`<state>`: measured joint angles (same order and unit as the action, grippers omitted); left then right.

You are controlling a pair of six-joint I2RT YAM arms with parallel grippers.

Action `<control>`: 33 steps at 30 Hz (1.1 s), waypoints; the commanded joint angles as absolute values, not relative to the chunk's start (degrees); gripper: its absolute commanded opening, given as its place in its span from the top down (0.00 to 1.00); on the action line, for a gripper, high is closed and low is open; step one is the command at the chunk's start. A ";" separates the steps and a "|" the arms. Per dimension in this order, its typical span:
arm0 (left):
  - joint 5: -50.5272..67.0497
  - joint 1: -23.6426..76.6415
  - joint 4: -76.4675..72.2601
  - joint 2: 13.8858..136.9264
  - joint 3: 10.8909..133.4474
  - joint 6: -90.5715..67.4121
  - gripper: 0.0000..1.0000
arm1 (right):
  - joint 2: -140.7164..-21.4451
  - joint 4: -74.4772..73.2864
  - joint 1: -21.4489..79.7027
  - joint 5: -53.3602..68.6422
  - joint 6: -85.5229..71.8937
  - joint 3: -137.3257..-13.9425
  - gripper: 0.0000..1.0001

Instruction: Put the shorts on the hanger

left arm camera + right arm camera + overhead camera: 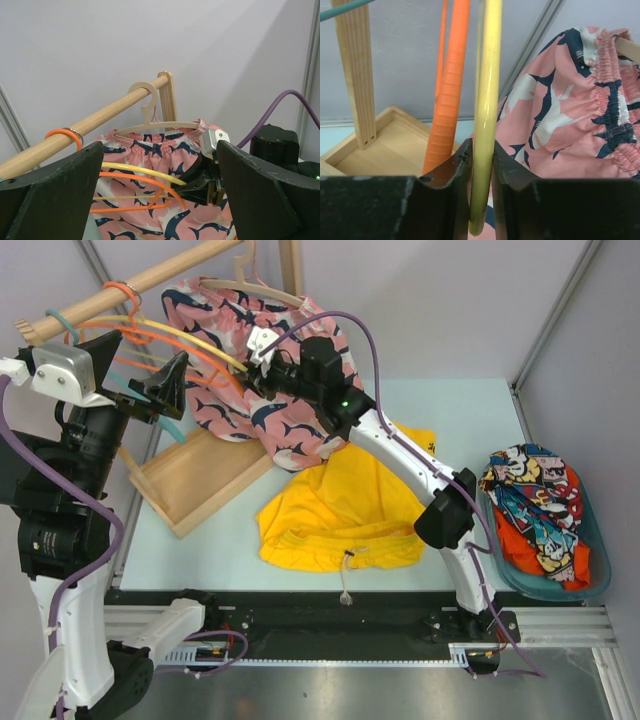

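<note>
1. The shorts lie spread on the table, near its front edge and well apart from the rail. The elastic waistband faces the arm bases. The pale drawstring trails past the table edge. The right arm crosses above the right part of the fabric.

2. The hanger hangs by its hook from the wooden rail, among the orange hangers and a teal one. One curved arm of it extends toward the pink whale-print shorts.

3. The right gripper is clamped on that arm. Both fingers press against the yellow bar near its lower end.

4. The left gripper stands with its jaws wide apart and holds nothing. It is raised beside the rail and faces the hangers.

5. The pink shorts hang on a beige wooden hanger on the same rail.

6. A wooden tray rests under the rail, left of the shorts.

7. A teal basket at the right edge holds a multicoloured garment.
</note>
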<state>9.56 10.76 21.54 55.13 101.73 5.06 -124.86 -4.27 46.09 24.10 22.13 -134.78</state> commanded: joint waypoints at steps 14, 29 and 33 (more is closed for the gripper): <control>5.98 10.20 20.83 57.30 105.82 7.21 0.00 | -124.19 9.22 42.90 22.14 6.17 -137.37 1.00; 2.28 9.93 19.95 57.66 104.33 7.47 0.00 | -118.92 12.65 39.11 25.31 -4.13 -132.98 1.00; 3.34 9.84 19.78 57.22 102.66 6.59 0.00 | -116.72 12.92 38.32 26.28 -4.75 -130.88 1.00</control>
<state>3.36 10.44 21.41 57.58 104.01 6.57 -123.50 4.82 40.18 28.91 -1.98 -131.13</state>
